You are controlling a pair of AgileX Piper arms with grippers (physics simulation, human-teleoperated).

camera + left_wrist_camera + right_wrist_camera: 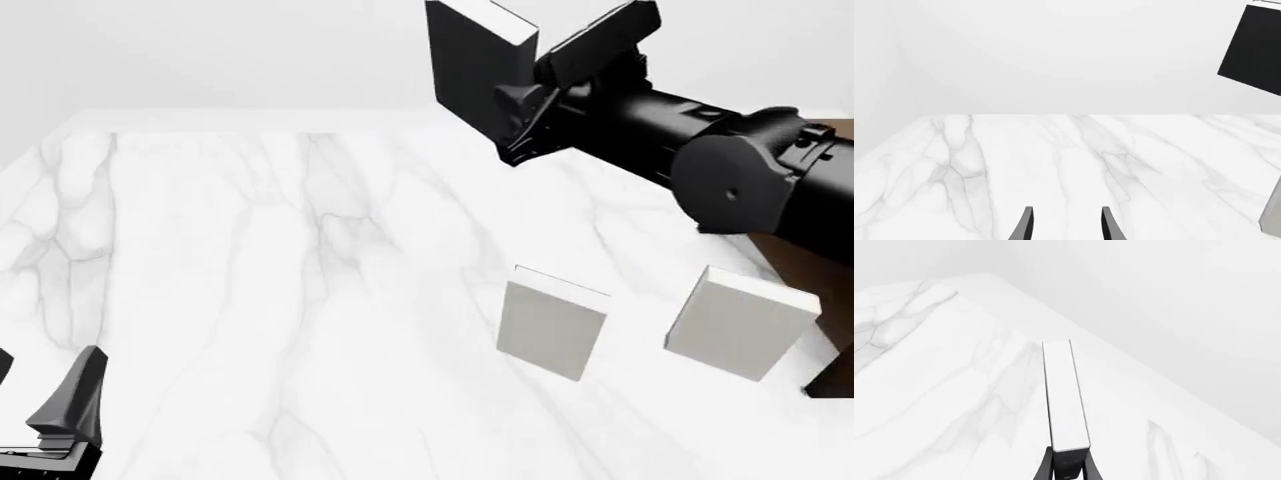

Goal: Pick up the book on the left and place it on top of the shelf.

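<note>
Front view shows the left gripper [54, 420] parked low and near, parted and empty, with 2 pale books [554, 322] standing mid-table. Farther off, the right gripper [523, 105] clamps the book [474, 65] aloft, left of the shelf [801, 255]. Stiff, probably light and smooth-covered, it should stay pinched across both covers near an edge.

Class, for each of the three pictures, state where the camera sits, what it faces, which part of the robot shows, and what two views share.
Front view: fixed above and behind the arms, facing forward and down at the marble table; shows the right arm lifting the black book and the left gripper.
Left wrist view: behind the left gripper, facing bare table; its fingers show.
Right wrist view: behind the right gripper, looking along the book's white page edge.
Shared: all three show the book.
</note>
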